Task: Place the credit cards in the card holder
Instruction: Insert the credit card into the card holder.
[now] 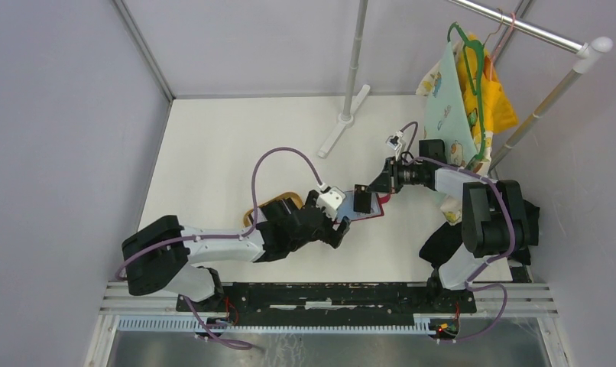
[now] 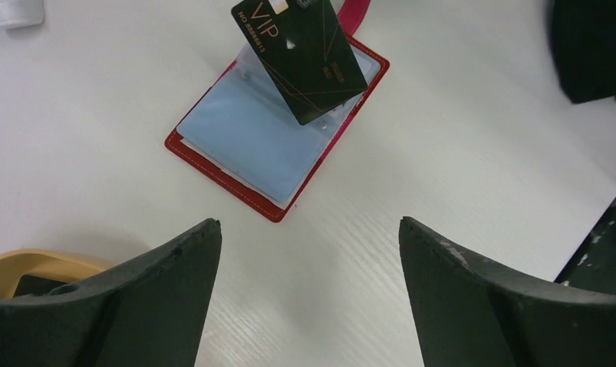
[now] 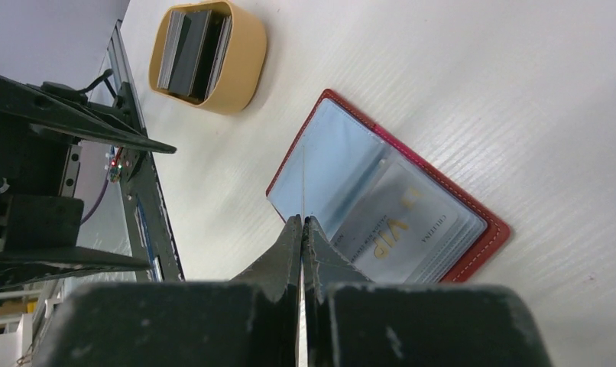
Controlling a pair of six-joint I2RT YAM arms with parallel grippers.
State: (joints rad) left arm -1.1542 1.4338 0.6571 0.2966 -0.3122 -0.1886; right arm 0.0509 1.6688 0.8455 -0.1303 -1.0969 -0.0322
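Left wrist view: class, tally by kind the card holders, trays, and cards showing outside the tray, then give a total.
red card holder: 1
tan tray: 1
black VIP card: 1
Total: 3

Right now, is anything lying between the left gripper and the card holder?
No. In the left wrist view only bare white table lies between the open left gripper and the card holder; the tray sits off to the side.
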